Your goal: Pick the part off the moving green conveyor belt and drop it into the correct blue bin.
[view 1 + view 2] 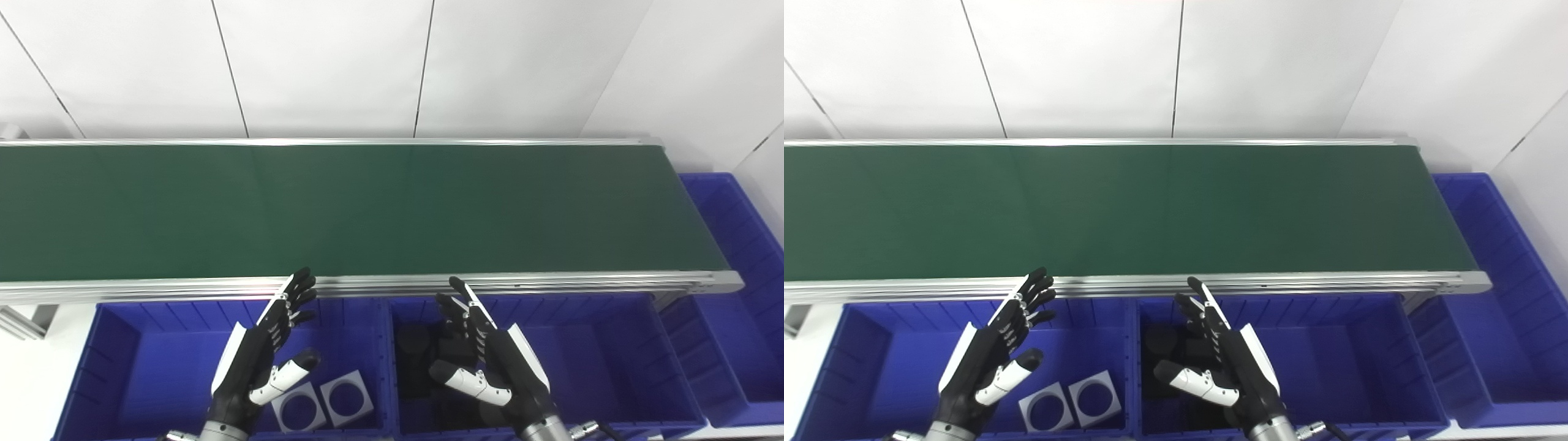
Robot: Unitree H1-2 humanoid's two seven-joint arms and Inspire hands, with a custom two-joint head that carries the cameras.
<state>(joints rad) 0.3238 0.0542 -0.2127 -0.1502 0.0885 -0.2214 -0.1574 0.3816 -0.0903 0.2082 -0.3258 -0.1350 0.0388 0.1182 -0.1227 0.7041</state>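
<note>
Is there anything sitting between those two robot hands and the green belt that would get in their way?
Nothing visible blocks them. The left hand and right hand hover open over the blue bins, just short of the belt's metal rail. The green belt itself carries no part in view, so there is nothing to reach for yet.

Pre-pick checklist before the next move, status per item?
1. Part on conveyor belt: not ok, no part on the visible belt.
2. Left hand open, holding nothing: ok.
3. Right hand open, holding nothing: ok.
4. Both hands hover over the bins, near the belt's front rail: ok.
5. Left bin holds two grey square plates; middle bin holds dark parts: ok.
6. Belt moving: cannot tell.
</note>
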